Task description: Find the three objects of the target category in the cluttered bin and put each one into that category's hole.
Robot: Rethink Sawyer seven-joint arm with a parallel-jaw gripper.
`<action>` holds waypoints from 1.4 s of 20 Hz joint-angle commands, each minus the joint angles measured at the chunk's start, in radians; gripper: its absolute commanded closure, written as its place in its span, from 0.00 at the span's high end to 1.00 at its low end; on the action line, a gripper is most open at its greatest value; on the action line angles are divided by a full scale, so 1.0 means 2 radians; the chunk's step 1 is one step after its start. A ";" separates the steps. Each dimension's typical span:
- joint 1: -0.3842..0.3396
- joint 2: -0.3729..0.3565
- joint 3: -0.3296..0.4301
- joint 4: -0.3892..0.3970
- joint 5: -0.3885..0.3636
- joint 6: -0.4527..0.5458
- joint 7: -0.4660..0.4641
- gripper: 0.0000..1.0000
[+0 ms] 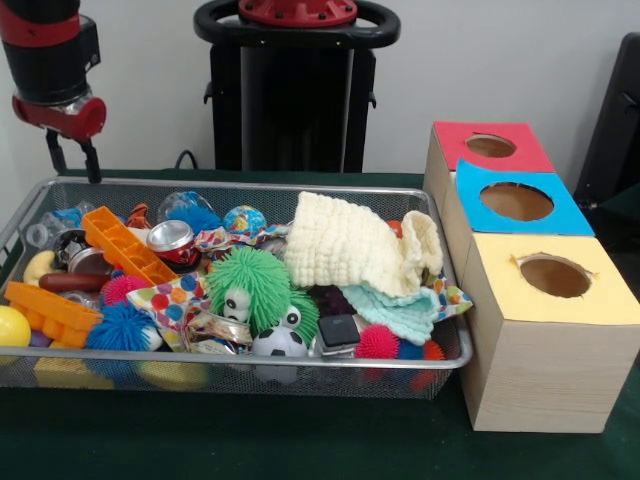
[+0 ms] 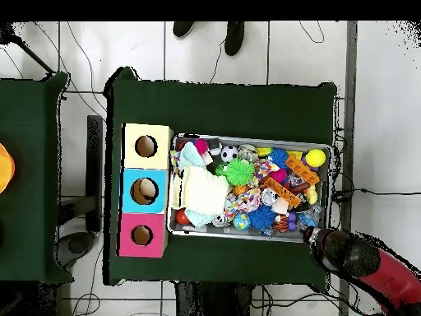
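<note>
Nearest the front camera, the wire bin (image 1: 150, 382) sits on the green counter (image 1: 250, 440), heaped with toys: an orange block (image 1: 50, 310), a blue spiky ball (image 1: 122, 328), a small football (image 1: 280, 342) and a green shaggy ball (image 1: 252, 285). To the right of the bin stand three boxes in a row, each with a hole in its top: the yellow box (image 1: 548, 345) closest, then the blue box (image 1: 515, 200), then the red box (image 1: 488, 148) farthest.

Deeper in the bin, a cream knitted cloth (image 1: 345, 245) covers much of the right half, and a crushed red can (image 1: 172, 240) lies near the middle. Toward the far left corner, clear crushed plastic with bluish tints shows: one bottle (image 1: 50, 228) by the left wall and another bottle (image 1: 185, 208) just beyond the can. A third is not clearly visible; it may lie under the cloth or toys.

Farthest back, the claw (image 1: 72, 155) hangs above the bin's far left rim, empty, its two thin fingers a little apart and touching nothing.

The step in hand appears to be reaching for the first bottle. The corner bottle looks the easier target, being almost below the claw. Crushed plastic is slippery and springy, so a grip across the narrower part of the body, well clear of the mesh wall and the neighbouring can, seems wise. Which hole belongs to bottles cannot be told from these views.
</note>
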 commanded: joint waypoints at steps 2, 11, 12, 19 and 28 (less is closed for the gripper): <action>0.015 -0.003 0.050 -0.063 0.019 0.054 0.006 1.00; 0.005 0.031 0.055 -0.055 0.016 0.006 0.015 1.00; 0.002 0.033 0.056 -0.053 0.015 0.002 0.014 1.00; -0.010 0.038 0.051 -0.034 0.008 -0.027 0.027 1.00; -0.020 0.061 0.054 -0.053 0.016 -0.036 0.036 1.00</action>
